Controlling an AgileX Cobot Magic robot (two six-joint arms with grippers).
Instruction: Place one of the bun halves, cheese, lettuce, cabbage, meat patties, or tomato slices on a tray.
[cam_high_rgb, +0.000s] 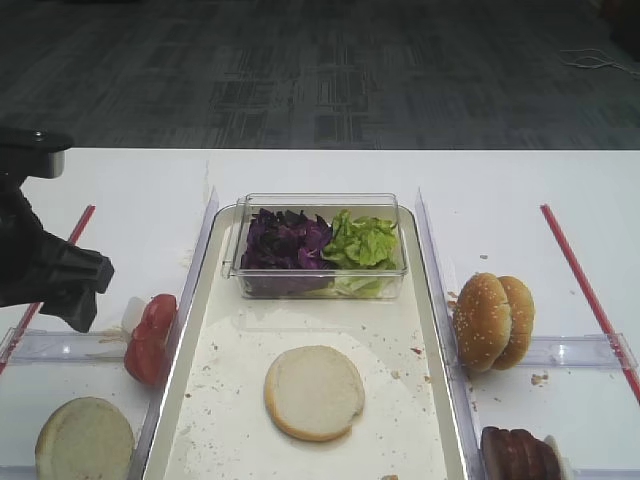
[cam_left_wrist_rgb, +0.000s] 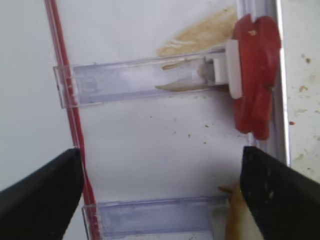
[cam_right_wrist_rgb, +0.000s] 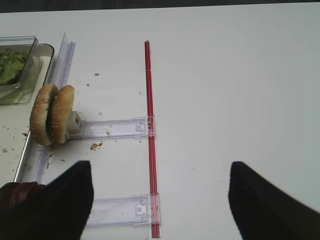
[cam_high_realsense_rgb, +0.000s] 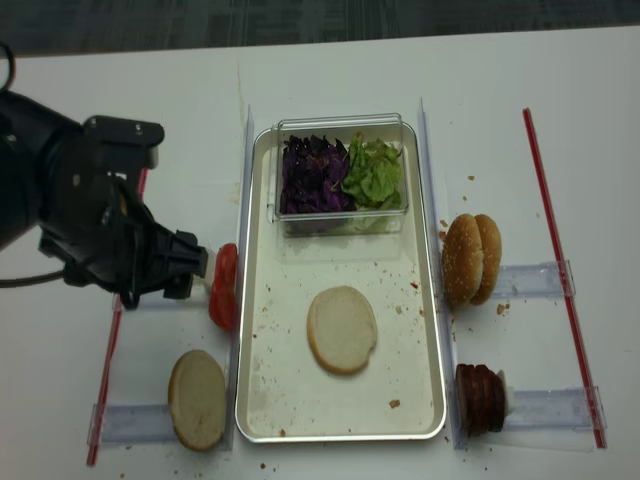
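Observation:
A pale, flat bun half (cam_high_rgb: 314, 392) (cam_high_realsense_rgb: 342, 329) lies on the cream tray (cam_high_rgb: 235, 345) (cam_high_realsense_rgb: 275, 385), near its middle. At the tray's far end are purple cabbage (cam_high_rgb: 288, 240) and green lettuce (cam_high_rgb: 362, 242). Tomato slices (cam_high_rgb: 150, 338) (cam_left_wrist_rgb: 255, 80) stand on edge just left of the tray. Meat patties (cam_high_rgb: 520, 455) sit to its right front. No cheese shows. My left gripper (cam_left_wrist_rgb: 160, 165) hangs open over bare table beside the tomato slices, nothing between its fingers. My right gripper (cam_right_wrist_rgb: 160, 175) is open and empty, right of the tray.
A clear plastic box (cam_high_rgb: 320, 200) holds the greens. Two sesame bun halves (cam_high_rgb: 492, 322) (cam_right_wrist_rgb: 52, 114) stand on edge right of the tray. A yellower plain half (cam_high_rgb: 84, 440) lies front left. Clear holders (cam_left_wrist_rgb: 135, 82) and red strips (cam_high_rgb: 585, 290) lie on both sides.

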